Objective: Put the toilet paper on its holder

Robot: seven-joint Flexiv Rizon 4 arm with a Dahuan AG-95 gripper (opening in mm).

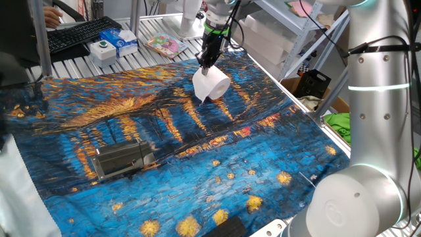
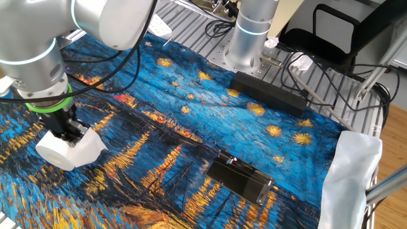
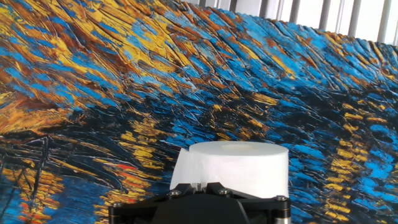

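Observation:
The toilet paper [image 1: 212, 83] is a white roll hanging above the painted cloth, with my gripper [image 1: 206, 64] shut on its upper edge. From the other side the toilet paper [image 2: 68, 149] hangs tilted under the black gripper [image 2: 68, 131]. In the hand view the toilet paper [image 3: 233, 163] fills the lower middle just beyond the gripper [image 3: 205, 185]. The holder [image 1: 122, 158], a grey metal bracket, lies flat on the cloth at the near left, well apart from the roll. Seen from the other side, the holder [image 2: 241, 178] lies right of the roll.
A starry-night patterned cloth [image 1: 197, 145] covers the table. A white button box [image 1: 103, 49], a keyboard [image 1: 75, 33] and small boxes sit at the far edge. A black power brick [image 2: 267, 92] lies near the arm's base [image 2: 245, 38]. White fabric [image 2: 353, 178] drapes at the right.

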